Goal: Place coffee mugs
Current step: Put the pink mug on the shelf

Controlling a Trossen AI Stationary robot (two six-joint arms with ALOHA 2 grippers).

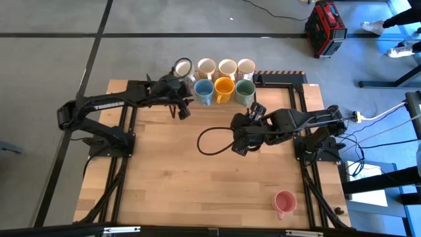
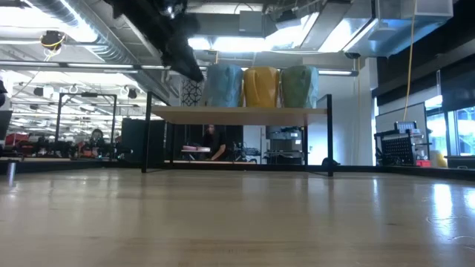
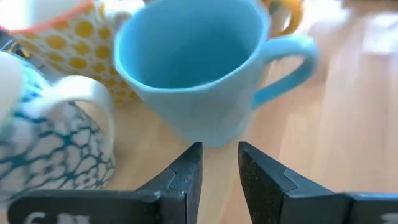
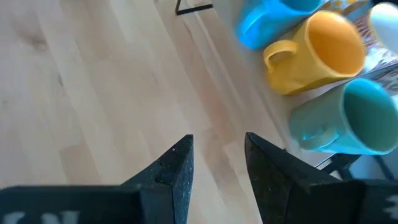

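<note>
From the high view, your main risk is crowding: seven mugs sit packed in two rows at the far edge of the table (image 1: 151, 171), and the left gripper (image 1: 179, 108) hangs just beside the light blue mug (image 1: 203, 91), the front row's end mug on that arm's side. Swing that arm carelessly and you could knock the blue mug into the orange mug (image 1: 224, 89) next to it, or push the back row off the edge. The pink mug (image 1: 284, 202) stands alone, well apart from the blue mug, near the table's front corner on the right arm's side; it looks like the one not yet placed. The right gripper (image 1: 241, 146) hovers over bare wood between the blue mug's row and the pink mug, its arm folded at the elbow.

In the low view, the blue mug (image 2: 223, 85), orange mug (image 2: 260, 87) and green mug (image 2: 298, 87) stand upright in a tight line; a dark arm hangs beside the blue one.

In the left wrist view, the fingers (image 3: 186, 171) stand slightly apart, holding nothing, aimed at the blue mug's (image 3: 193, 62) base, with patterned mugs close behind it. Any advance would shove it.

In the right wrist view, the fingers (image 4: 176, 165) are likewise parted and empty above bare wood, the green mug (image 4: 348, 121) nearest.
</note>
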